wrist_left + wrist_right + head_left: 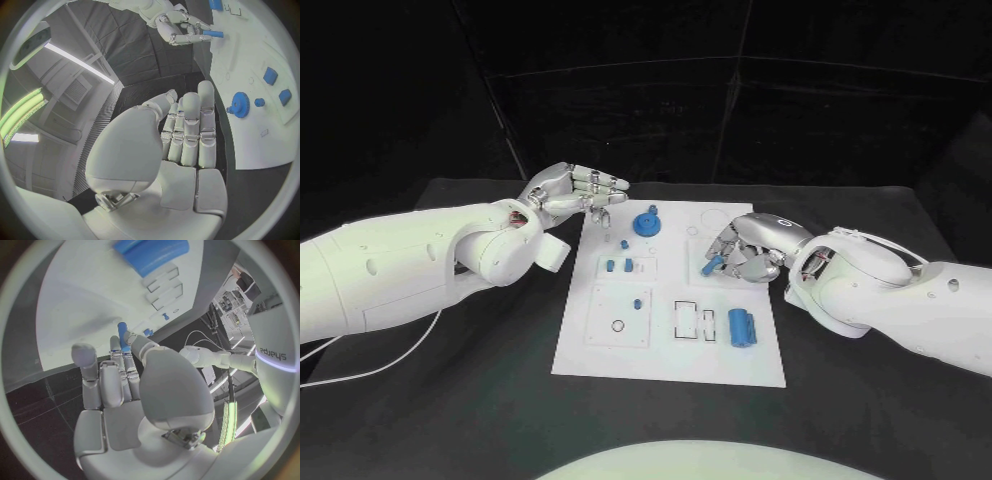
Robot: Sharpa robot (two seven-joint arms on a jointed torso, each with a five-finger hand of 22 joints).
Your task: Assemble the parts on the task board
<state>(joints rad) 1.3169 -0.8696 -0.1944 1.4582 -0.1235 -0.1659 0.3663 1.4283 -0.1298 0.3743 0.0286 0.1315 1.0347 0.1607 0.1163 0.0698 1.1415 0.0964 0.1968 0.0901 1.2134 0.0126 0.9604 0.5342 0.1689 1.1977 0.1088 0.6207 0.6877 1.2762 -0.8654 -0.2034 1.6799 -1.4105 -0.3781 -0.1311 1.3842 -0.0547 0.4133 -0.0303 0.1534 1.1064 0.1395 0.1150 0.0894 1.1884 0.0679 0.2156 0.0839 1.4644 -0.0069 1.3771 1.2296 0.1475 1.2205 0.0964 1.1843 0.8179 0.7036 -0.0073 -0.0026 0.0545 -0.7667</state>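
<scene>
Right hand [744, 250] pinched a small blue peg [714, 265] over the board [661, 355]; it looked light, rigid, slick, best held mid-shaft. Left hand [574, 190] hung empty, fingers loosely apart.

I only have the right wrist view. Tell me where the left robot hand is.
Observer: The left robot hand is at the far left corner of the task board and holds nothing.
Operator: Report what lies nearest it.
Observer: A blue gear sits on the board just beside its fingers.
Operator: Place my peg on the board for me.
Observer: The right robot hand holds the blue peg tilted over the board's right half, between the gear and the blue cylinder.
</scene>
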